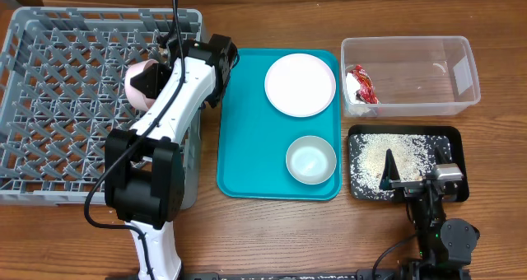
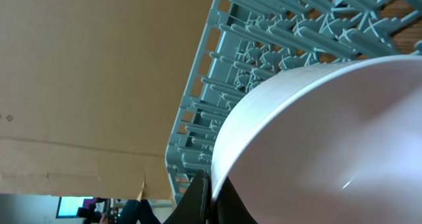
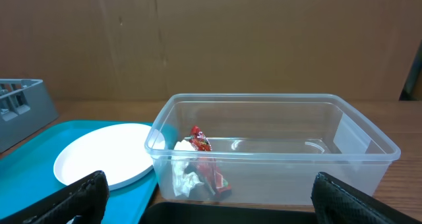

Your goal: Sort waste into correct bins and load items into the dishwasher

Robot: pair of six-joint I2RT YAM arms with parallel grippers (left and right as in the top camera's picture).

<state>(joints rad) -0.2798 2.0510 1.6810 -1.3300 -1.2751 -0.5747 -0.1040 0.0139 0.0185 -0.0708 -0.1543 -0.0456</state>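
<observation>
My left gripper (image 1: pixel 152 76) is shut on the rim of the pinkish-white bowl (image 1: pixel 138 84) and holds it on edge over the right side of the grey dish rack (image 1: pixel 49 91). In the left wrist view the bowl (image 2: pixel 330 138) fills the lower right of the frame, with the jaws (image 2: pixel 212 199) on its rim and the rack (image 2: pixel 264 46) behind. The white plate (image 1: pixel 300 84) and greenish-white bowl (image 1: pixel 311 160) sit on the teal tray (image 1: pixel 239 148). The red-and-white wrapper (image 1: pixel 361 84) lies in the clear tub (image 1: pixel 412 76), also in the right wrist view (image 3: pixel 204 159). Rice grains (image 1: pixel 387 152) lie in the black tray (image 1: pixel 457 144). My right gripper (image 1: pixel 412 181) is open and empty. The chopsticks are out of view.
The plate (image 3: pixel 105 161) shows left of the clear tub (image 3: pixel 277 118) in the right wrist view. A brown cardboard wall stands behind the table. Bare wooden tabletop lies between the rack and the teal tray and along the front edge.
</observation>
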